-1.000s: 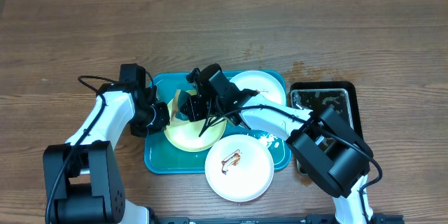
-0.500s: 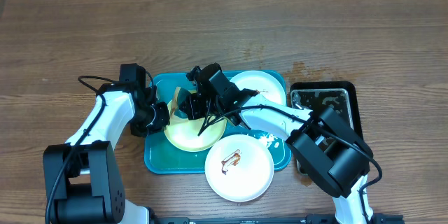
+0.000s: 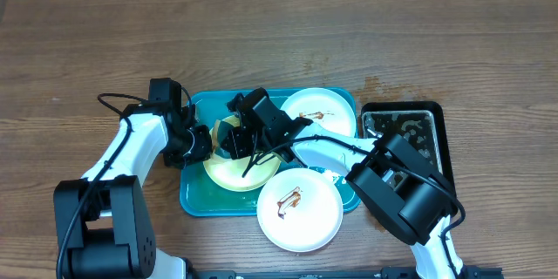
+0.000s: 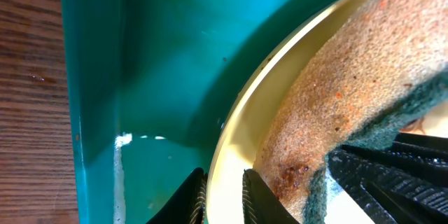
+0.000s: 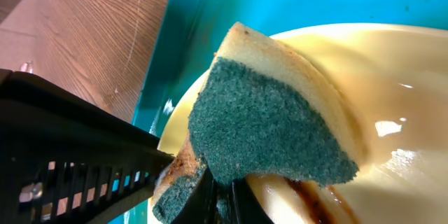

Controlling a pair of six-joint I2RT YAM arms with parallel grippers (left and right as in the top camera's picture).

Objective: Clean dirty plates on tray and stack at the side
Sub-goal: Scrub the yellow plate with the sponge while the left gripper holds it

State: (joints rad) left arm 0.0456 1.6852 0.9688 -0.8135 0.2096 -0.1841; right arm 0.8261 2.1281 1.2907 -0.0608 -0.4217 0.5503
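Pressure from the yellow-and-green sponge point(image 5: 273, 133), clamped in the right hand point(image 5: 222, 194), should bear flat on the pale yellow-green round plate point(image 3: 228, 173) in the teal-blue plastic tray's point(image 3: 193, 199) left half, rim between the left hand's parted fingers.

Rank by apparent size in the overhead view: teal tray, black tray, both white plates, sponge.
1. teal tray
2. black tray, though partly hidden
3. front white plate and rear white plate: these look alike and the rear one is partly covered, so they are not ranked
4. sponge
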